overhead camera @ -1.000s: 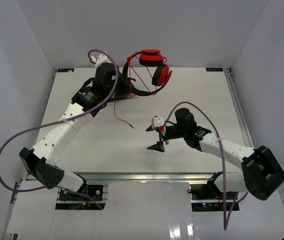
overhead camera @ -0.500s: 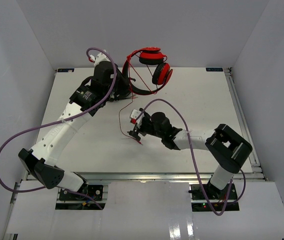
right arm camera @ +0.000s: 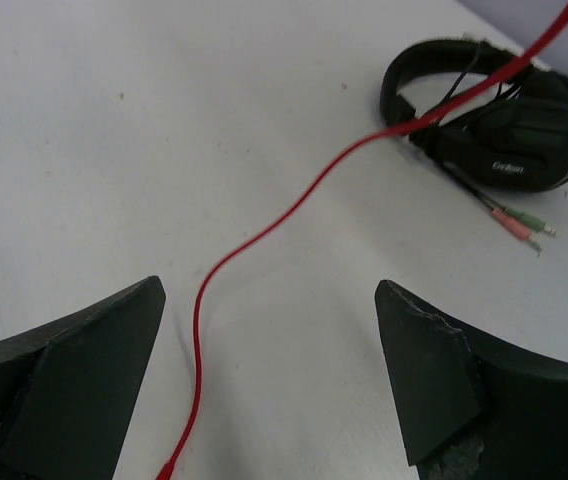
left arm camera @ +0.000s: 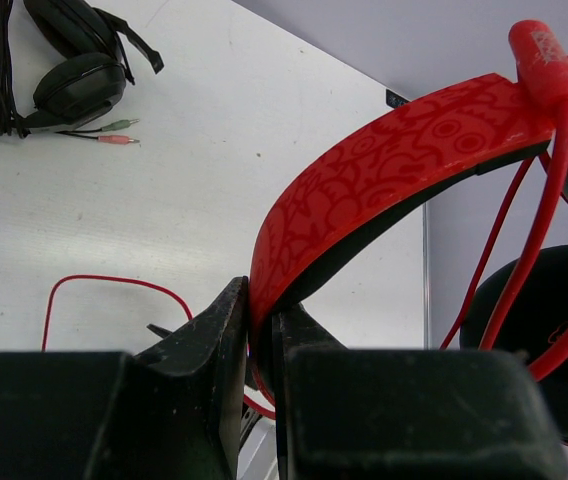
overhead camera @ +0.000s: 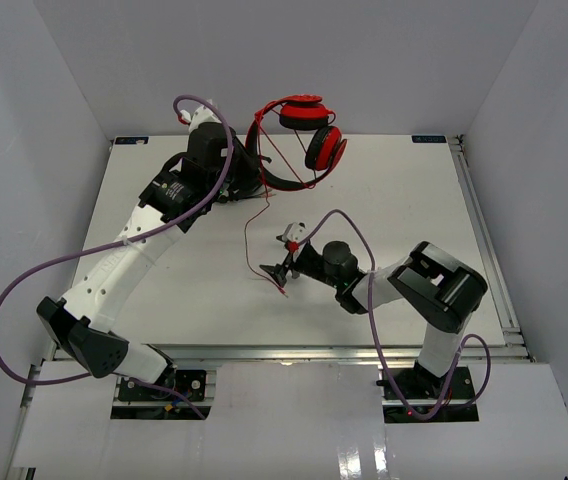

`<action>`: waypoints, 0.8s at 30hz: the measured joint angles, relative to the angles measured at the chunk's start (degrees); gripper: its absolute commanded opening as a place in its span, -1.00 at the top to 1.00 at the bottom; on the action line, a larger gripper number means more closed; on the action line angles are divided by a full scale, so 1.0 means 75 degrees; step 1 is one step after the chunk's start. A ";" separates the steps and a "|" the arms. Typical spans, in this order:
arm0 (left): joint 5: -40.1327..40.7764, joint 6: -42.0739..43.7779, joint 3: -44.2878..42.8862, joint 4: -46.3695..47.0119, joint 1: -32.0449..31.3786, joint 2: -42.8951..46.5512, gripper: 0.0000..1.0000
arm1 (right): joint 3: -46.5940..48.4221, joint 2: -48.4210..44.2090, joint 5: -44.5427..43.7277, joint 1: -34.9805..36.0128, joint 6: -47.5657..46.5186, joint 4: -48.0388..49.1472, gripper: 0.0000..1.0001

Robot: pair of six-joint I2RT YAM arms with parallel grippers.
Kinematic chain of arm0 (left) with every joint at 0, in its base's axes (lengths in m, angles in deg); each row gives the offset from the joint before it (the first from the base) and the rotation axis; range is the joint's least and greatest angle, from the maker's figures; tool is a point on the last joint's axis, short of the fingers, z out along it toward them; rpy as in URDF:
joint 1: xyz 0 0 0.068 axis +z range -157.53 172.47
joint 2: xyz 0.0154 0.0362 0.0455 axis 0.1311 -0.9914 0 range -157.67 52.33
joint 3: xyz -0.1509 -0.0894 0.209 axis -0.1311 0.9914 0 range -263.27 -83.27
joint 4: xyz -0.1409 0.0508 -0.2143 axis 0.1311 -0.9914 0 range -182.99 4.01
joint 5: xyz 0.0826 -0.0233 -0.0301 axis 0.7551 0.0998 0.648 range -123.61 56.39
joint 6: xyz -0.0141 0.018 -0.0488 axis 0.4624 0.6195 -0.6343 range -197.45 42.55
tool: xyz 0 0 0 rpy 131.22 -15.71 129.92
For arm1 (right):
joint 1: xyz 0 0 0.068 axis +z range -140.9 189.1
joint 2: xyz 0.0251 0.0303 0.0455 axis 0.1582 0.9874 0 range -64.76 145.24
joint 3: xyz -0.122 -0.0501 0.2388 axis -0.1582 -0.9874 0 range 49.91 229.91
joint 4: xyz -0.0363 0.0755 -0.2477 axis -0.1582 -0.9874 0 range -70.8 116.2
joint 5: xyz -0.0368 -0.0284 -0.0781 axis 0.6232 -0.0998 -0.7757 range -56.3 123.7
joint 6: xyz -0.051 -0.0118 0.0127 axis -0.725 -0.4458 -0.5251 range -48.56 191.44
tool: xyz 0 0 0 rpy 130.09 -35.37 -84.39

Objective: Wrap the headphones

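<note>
Cut off and covered
Lost past the bottom edge at the right wrist: red cable [right arm camera: 196,330], possibly its plug end; from above, mostly buried beneath the left arm [overhead camera: 129,250]: black headphones [right arm camera: 509,140].

White table [overhead camera: 414,200], black headset [right arm camera: 504,140] lying on it, red cable [right arm camera: 197,330] trailing across

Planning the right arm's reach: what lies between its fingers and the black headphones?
Right wrist view: just bare table and the thin red cable, running from between the fingers of the open right gripper toward the black headphones.

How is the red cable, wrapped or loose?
Loose. The cable trails from the headphones onto the table, passing through the open right gripper.
</note>
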State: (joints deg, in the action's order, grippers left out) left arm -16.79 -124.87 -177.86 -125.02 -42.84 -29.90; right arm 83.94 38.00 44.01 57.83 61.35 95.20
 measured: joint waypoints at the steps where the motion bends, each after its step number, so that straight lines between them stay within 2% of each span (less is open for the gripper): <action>1: -0.0007 0.0000 0.0000 0.0000 0.0000 0.0000 1.00 | 0.0119 0.0000 0.0007 -0.0026 0.0196 0.0098 -0.88; 8: -0.0075 -0.0023 0.0000 0.0003 0.0000 0.0000 1.00 | 0.0871 0.0038 -0.0244 -0.0252 0.1370 0.0473 -0.93; 13: -0.0116 -0.0077 0.0000 0.0008 0.0000 -0.0008 1.00 | 0.1051 0.0108 -0.0732 -0.0490 0.1707 0.0596 -1.00; 18: -0.0141 -0.0116 0.0000 0.0058 0.0000 -0.0095 1.00 | 0.1053 0.0108 -0.0871 -0.0691 0.1660 0.0596 -0.85; 24: -0.0160 -0.0146 0.0000 0.0061 0.0000 -0.0206 1.00 | 0.1327 0.0151 -0.0322 -0.0830 0.1609 0.0602 -0.61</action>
State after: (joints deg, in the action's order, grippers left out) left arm -18.00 -125.96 -177.86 -124.56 -42.84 -31.45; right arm 93.90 39.13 41.59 51.60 73.42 99.71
